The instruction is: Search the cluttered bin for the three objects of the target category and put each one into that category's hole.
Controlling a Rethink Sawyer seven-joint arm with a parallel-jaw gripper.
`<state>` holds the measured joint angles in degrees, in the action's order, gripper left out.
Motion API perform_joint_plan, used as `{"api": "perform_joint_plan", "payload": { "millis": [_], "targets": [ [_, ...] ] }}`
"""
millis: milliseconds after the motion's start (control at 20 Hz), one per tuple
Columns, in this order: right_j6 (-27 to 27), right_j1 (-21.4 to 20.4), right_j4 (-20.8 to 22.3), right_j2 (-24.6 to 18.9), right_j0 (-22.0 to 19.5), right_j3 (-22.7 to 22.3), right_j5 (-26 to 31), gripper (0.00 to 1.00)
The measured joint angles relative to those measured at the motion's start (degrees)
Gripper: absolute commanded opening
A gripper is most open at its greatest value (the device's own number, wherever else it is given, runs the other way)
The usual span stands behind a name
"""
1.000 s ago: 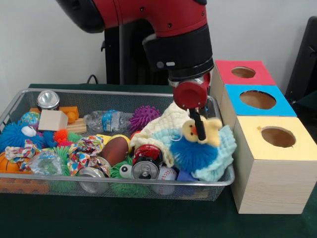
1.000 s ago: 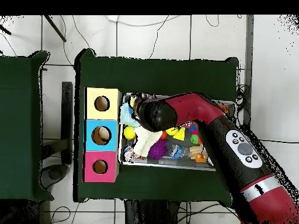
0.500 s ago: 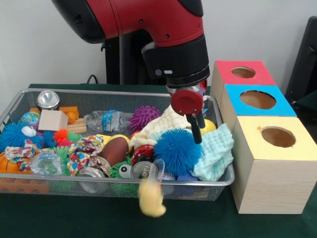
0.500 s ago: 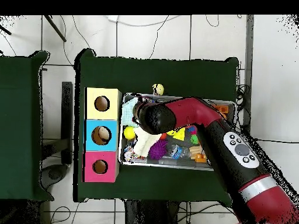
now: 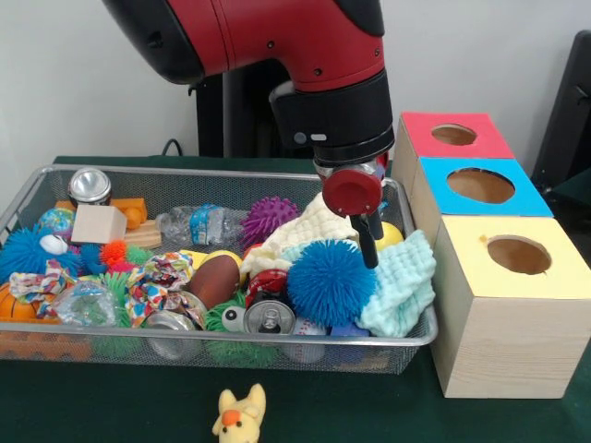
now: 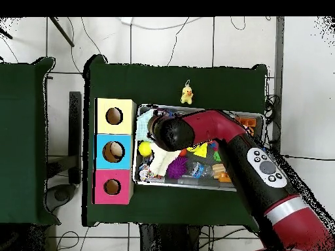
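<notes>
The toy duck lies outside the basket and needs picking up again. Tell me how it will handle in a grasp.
The toy duck looks plush, so it will probably squash and flop rather than stay stiff. It seems small and light, likely easy to lift but apt to slip from a narrow pinch. Lying on the green cloth, it should not roll.

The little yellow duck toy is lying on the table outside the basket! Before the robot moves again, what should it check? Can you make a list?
1. Duck toy in the basket: not ok, it lies on the green table.
2. Gripper holding something: no, it is empty.
3. Gripper over the basket: ok, above the blue spiky ball.
4. Holes in the yellow box, blue box and red box open: ok.
5. Duck toy upright: no, it lies on its back.
</notes>
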<state>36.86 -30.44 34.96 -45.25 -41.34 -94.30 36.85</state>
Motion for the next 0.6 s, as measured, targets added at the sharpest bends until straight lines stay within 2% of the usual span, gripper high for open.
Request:
{"api": "perform_joint_plan", "payload": {
  "millis": [600],
  "targets": [
    [0.0, -0.29, -0.53, 0.66, 1.15, -0.01, 0.0, 1.0]
  ]
}}
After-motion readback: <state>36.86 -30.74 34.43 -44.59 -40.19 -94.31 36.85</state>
